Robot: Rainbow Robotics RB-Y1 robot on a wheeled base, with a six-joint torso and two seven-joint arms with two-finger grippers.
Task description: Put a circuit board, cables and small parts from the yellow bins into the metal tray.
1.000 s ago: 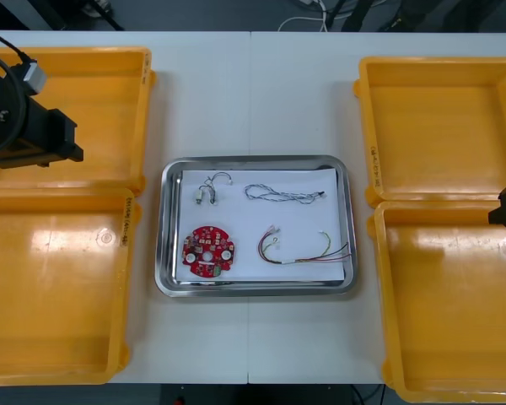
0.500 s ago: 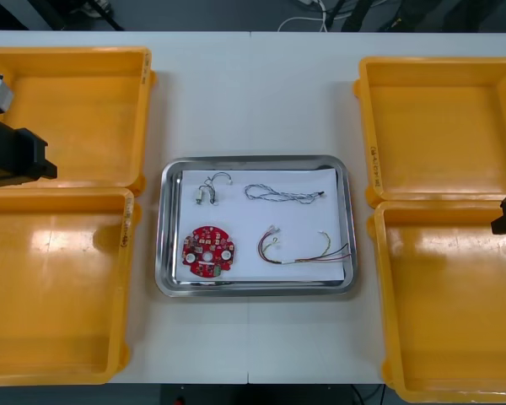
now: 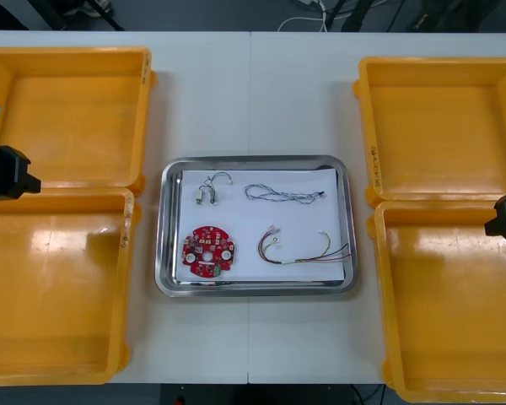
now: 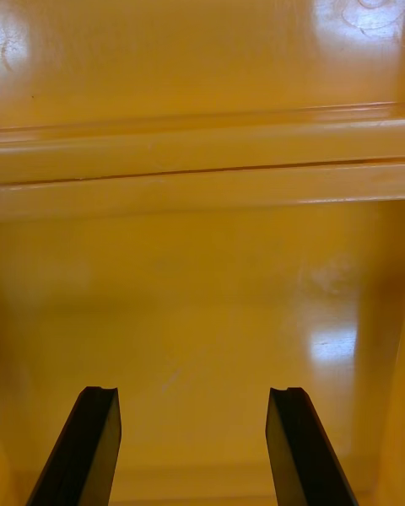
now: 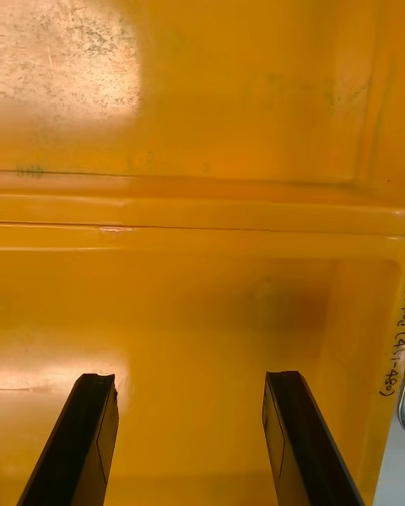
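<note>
Left gripper [image 5: 190, 379] shifted left; wrist views: fingers [image 5: 84, 430] apart, same on right gripper [image 4: 192, 392].

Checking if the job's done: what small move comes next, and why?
Probably retract both arms to park. The metal tray holds the circuit board, twisted cable, red and yellow cable and the small metal parts; the yellow bins look bare, and the left gripper and right gripper hang open over them.

left pincer [image 5: 190, 378] | drawn farther left over the two left yellow bins [image 3: 76, 118]
</note>
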